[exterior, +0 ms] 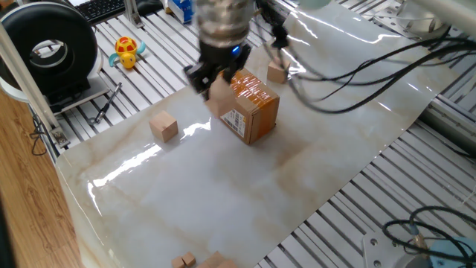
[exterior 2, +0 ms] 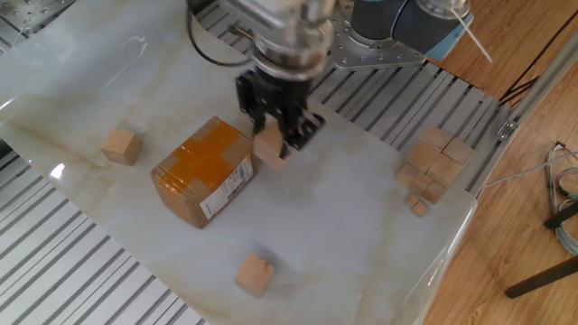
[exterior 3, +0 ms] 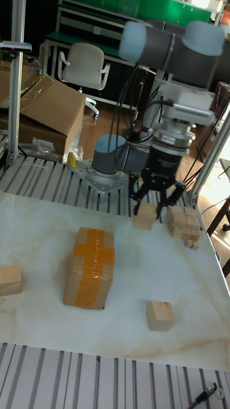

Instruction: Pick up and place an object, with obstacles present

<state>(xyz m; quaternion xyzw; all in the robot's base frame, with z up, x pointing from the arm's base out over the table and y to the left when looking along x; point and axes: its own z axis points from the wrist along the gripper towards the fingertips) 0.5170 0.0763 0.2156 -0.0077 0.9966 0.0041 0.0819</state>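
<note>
My gripper (exterior: 213, 86) is shut on a light-tan wooden cube (exterior: 221, 95), the object, and holds it above the marble sheet. It hangs right beside the upper edge of the brown cardboard box (exterior: 250, 112), the obstacle with orange tape and a barcode label. The other fixed view shows the gripper (exterior 2: 274, 134) with the cube (exterior 2: 269, 146) just right of the box (exterior 2: 202, 171). In the tall fixed view the held cube (exterior 3: 145, 216) is behind and to the right of the box (exterior 3: 89, 266), under the gripper (exterior 3: 154, 206).
Loose cubes lie on the sheet: one (exterior 2: 120, 145) left of the box, one (exterior 2: 255, 274) near the front edge. A pile of cubes (exterior 2: 434, 163) sits at the right corner. A yellow toy (exterior: 128, 52) and a black reel (exterior: 52, 52) stand off the sheet.
</note>
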